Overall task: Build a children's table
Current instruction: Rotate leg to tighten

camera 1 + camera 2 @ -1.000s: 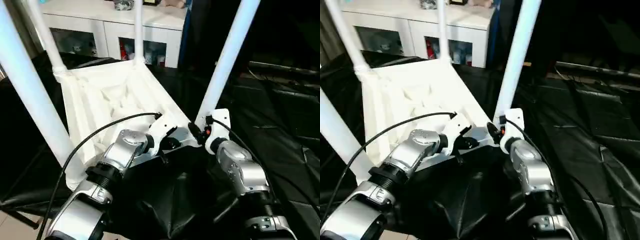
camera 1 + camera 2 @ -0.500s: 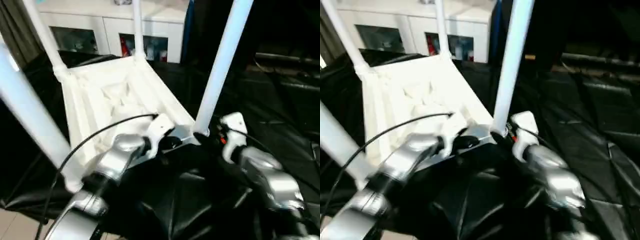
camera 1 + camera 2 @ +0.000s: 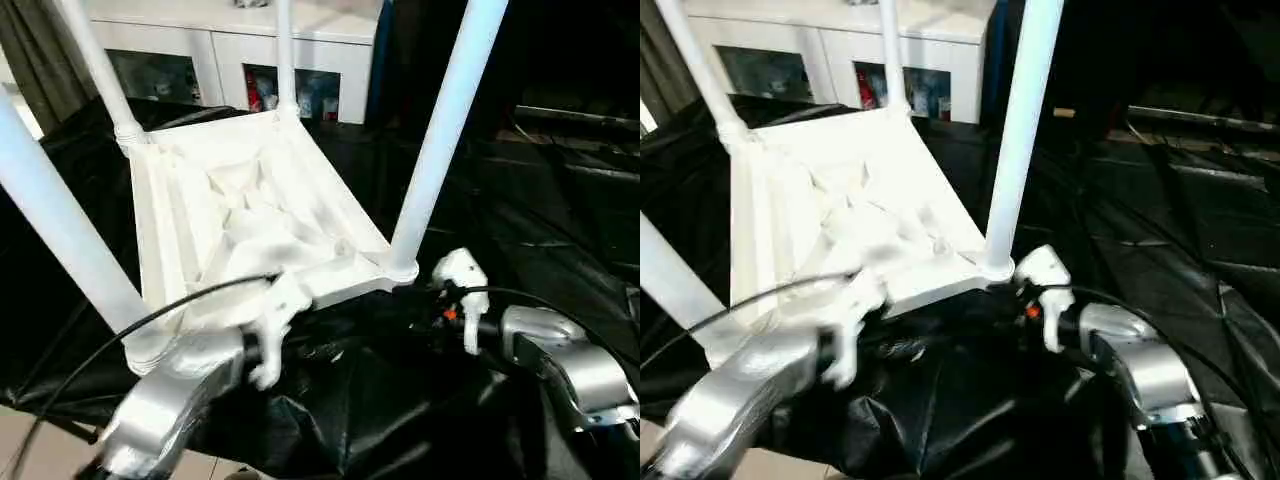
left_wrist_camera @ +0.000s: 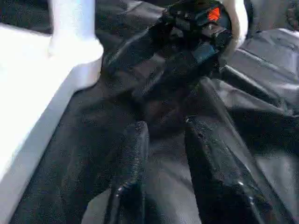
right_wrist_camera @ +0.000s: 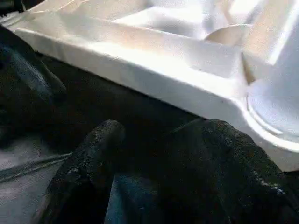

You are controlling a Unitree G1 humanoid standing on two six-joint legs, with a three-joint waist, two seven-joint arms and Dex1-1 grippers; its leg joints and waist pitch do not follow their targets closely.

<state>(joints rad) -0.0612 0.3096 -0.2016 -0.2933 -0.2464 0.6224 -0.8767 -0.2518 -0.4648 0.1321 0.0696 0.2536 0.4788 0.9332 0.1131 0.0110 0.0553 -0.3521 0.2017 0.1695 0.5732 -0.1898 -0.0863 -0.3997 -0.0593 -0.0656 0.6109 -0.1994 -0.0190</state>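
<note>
Left eye view takes in a black sheet (image 3: 560, 250) spread over the whole work surface, with a white glass-door cabinet (image 3: 250, 60) standing behind it. On the sheet the children's table lies upside down: its white top (image 3: 250, 215) shows the ribbed underside, and four white legs rise from the round corner sockets. The near left leg (image 3: 60, 240) and the near right leg (image 3: 440, 140) are the thickest in the picture; the far left leg (image 3: 95, 70) and the far right leg (image 3: 285, 55) stand back toward the cabinet. Below the near edge of the top, both silver forearms reach in. The left gripper (image 4: 163, 154) hangs just off that near edge, apart from the plastic; in the left wrist view its two black fingers (image 4: 128, 154) stand parted with only the dark sheet between them, pinching nothing. The right gripper (image 5: 159, 154) sits just beside the near right corner socket (image 5: 275, 107); in the right wrist view its fingers are spread, the white rim of the top lies close ahead of them, and nothing is held. A black cable (image 3: 130, 330) arcs along the left forearm.
</note>
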